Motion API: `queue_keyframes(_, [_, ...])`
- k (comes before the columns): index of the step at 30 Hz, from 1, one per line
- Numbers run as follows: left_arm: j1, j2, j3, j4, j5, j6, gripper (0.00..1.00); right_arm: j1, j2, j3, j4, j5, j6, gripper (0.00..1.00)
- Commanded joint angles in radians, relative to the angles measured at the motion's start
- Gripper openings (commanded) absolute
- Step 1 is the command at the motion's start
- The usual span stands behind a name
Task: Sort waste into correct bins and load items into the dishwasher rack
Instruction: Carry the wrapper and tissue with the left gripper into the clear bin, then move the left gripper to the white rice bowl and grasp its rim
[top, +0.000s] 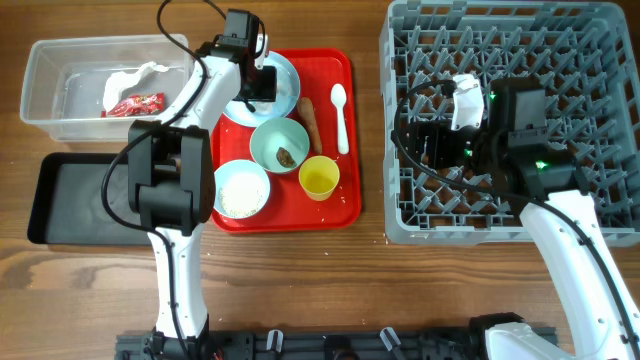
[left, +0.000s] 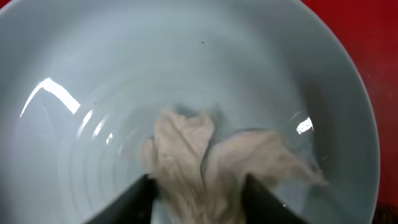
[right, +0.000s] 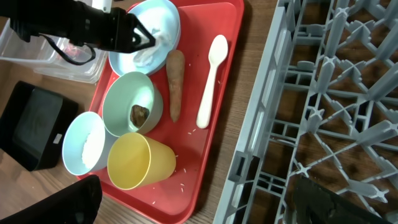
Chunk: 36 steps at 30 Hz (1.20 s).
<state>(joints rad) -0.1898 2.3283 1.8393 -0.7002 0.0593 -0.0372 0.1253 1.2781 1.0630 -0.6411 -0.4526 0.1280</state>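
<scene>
My left gripper (top: 262, 82) is low over the pale blue plate (top: 289, 97) on the red tray. In the left wrist view its fingers (left: 198, 190) are closing on a crumpled tissue (left: 186, 143) lying in the plate (left: 93, 74). My right gripper (top: 435, 140) hangs open and empty over the grey dishwasher rack (top: 600, 60); its fingers (right: 205, 205) are wide apart. The clear tub (top: 45, 90) holds a red wrapper (top: 135, 104) and another white tissue (top: 135, 78). The black tray (top: 70, 200) is empty.
On the red tray (top: 340, 205) are a brown sausage stick (top: 311, 120), a white spoon (top: 341, 115), a mint bowl (top: 272, 138) with a dark scrap (top: 286, 156), a bowl of rice crumbs (top: 241, 188) and a yellow cup (top: 319, 178). Loose rice grains lie by the cup.
</scene>
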Motion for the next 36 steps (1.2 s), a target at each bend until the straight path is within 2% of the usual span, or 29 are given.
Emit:
queue_keyframes(1, [0.003,0.029,0.010,-0.003,0.015,0.007,0.15,0.001,0.009,0.009,0.001,-0.019,0.006,1.00])
queue_keyframes(2, [0.003,0.029,0.010,-0.003,0.015,0.007,0.07,0.001,0.009,0.009,0.000,-0.019,0.006,1.00])
queue_keyframes(3, [0.003,0.029,0.010,-0.003,0.014,0.007,0.04,0.001,0.009,0.009,0.000,-0.019,0.006,0.99])
queue_keyframes(6, [0.005,0.014,0.024,-0.010,0.001,-0.009,0.04,0.001,0.009,0.009,0.000,-0.019,0.006,1.00])
queue_keyframes(9, [0.025,-0.064,0.096,-0.080,-0.027,-0.081,0.04,0.001,0.009,0.009,0.000,-0.019,0.006,1.00])
queue_keyframes(12, [0.070,-0.183,0.191,-0.151,-0.087,-0.173,0.04,0.001,0.009,0.009,0.000,-0.019,0.006,1.00])
queue_keyframes(17, [0.202,-0.333,0.203,-0.171,-0.196,-0.275,0.04,0.001,0.009,0.009,0.011,-0.019,0.006,1.00])
queue_keyframes(23, [0.351,-0.258,0.153,-0.192,-0.200,-0.320,0.04,0.001,0.008,0.009,0.020,-0.019,0.007,1.00])
queue_keyframes(24, [0.362,-0.238,0.148,-0.192,-0.199,-0.320,0.10,0.001,0.009,0.009,0.020,-0.019,0.007,1.00])
queue_keyframes(25, [0.372,-0.210,0.146,-0.192,-0.199,-0.319,0.32,0.001,0.009,0.009,0.019,-0.019,0.007,1.00])
queue_keyframes(27, [0.378,-0.179,0.146,-0.200,-0.198,-0.319,0.90,0.001,0.009,0.009,0.019,-0.019,0.006,1.00])
queue_keyframes(28, [0.378,-0.172,0.146,-0.203,-0.198,-0.316,1.00,0.001,0.009,0.009,0.020,-0.019,0.007,1.00])
queue_keyframes(33, [0.354,-0.232,0.150,-0.222,-0.182,-0.307,1.00,0.001,0.009,0.009,0.020,-0.020,0.011,1.00])
queue_keyframes(36, [0.332,-0.310,0.151,-0.310,-0.130,-0.308,1.00,0.001,0.008,0.009,0.019,-0.020,0.013,1.00])
